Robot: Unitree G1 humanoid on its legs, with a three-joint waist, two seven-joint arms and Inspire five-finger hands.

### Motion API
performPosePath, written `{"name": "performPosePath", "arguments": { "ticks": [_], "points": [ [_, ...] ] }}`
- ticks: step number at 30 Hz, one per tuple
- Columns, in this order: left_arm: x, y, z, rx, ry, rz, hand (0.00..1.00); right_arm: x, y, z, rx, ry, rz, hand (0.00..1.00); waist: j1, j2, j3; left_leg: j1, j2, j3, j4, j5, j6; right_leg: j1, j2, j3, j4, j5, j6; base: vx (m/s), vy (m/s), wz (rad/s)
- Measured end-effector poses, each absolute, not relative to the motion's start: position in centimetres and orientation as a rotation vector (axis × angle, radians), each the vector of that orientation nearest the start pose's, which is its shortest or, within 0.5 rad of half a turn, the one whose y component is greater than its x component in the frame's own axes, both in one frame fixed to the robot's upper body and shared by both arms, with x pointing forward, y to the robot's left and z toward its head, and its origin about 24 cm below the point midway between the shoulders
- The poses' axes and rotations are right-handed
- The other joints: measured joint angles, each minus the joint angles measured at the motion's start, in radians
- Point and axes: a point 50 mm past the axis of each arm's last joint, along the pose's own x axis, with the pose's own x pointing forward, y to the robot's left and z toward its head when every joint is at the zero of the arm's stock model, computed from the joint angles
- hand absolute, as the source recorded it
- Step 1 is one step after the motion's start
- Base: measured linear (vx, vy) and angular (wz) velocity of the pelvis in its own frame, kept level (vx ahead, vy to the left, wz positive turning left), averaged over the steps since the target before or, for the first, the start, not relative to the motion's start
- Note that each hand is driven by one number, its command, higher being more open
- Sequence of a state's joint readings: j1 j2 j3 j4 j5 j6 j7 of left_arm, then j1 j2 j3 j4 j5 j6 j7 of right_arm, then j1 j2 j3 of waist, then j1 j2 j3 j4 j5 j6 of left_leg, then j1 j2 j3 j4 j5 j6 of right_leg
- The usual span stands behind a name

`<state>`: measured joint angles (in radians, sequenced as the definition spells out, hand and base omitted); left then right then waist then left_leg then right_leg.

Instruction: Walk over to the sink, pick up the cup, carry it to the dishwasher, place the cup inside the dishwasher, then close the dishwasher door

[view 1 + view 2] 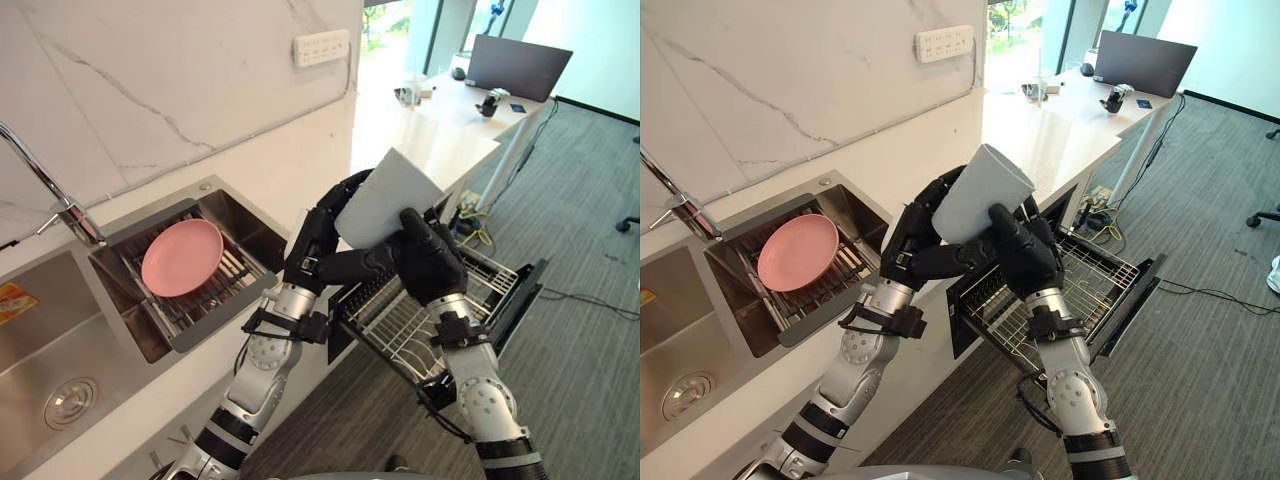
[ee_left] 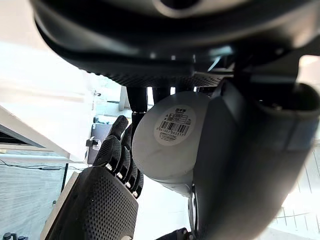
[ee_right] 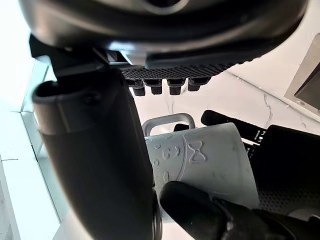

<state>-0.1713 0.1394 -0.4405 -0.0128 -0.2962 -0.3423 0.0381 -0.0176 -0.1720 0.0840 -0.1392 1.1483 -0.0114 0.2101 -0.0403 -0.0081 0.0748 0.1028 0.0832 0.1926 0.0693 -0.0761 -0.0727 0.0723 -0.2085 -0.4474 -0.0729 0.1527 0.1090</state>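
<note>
- Over the open dishwasher (image 1: 962, 322), the robot's left hand (image 1: 318, 238) and right hand (image 1: 430, 258) both grasp a pale cup (image 1: 385, 200), fingers curled round its wall from opposite sides. The double grip looks meant to steady the cup on its way down.
- The cup is held tilted. Its labelled base (image 2: 165, 150) faces the left wrist camera, and its loop handle (image 3: 167, 116) shows past the right hand's fingers.
- The wire rack (image 1: 400, 322) is pulled out over the lowered door (image 1: 520, 292), just below the cup and ready to receive it.
- The sink (image 1: 30, 330) lies well apart on the robot's left, where a pink plate (image 1: 182, 257) rests in a drain tray (image 1: 210, 325).
- With the cup up in both hands and clear of the sink, pick-up and carry look finished, and placing the cup in the rack is the step in hand.
- What probably remains is to lower the cup onto the rack, let go with both hands, slide the rack in and swing the door shut. The door is unlikely to close while the rack stands out.
</note>
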Motion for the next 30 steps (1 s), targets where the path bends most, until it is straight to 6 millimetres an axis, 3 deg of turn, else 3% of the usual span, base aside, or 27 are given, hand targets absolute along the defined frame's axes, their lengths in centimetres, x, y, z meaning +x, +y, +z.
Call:
{"name": "performPosePath", "arguments": {
  "ticks": [20, 21, 30],
  "points": [
    [25.0, 7.1, 9.4, -0.165, -0.369, -0.478, 0.0, 26.2, -14.7, 8.8, 0.884, -0.105, 0.488, 1.0, 0.0, 0.005, -0.008, -0.006, -0.002, -0.027, -0.03, 0.026, -0.003, 0.003, 0.002, -0.028, -0.011, 0.003, -0.002, -0.02, -0.003, 0.04],
    [25.0, 7.2, 9.4, -0.164, -0.369, -0.477, 0.0, 26.3, -14.7, 8.9, 0.876, -0.102, 0.492, 0.0, 0.0, 0.005, -0.008, -0.007, -0.002, -0.029, -0.03, 0.027, -0.003, 0.003, 0.003, -0.03, -0.011, 0.003, -0.002, -0.02, -0.003, 0.04],
    [25.1, 7.4, 9.4, -0.161, -0.371, -0.467, 0.0, 26.7, -14.7, 9.0, 0.781, -0.099, 0.455, 0.0, 0.0, 0.007, -0.01, -0.012, -0.001, -0.036, -0.03, 0.031, -0.004, 0.003, 0.003, -0.036, -0.011, 0.004, -0.003, 0.0, 0.0, 0.0]
  ]
}}
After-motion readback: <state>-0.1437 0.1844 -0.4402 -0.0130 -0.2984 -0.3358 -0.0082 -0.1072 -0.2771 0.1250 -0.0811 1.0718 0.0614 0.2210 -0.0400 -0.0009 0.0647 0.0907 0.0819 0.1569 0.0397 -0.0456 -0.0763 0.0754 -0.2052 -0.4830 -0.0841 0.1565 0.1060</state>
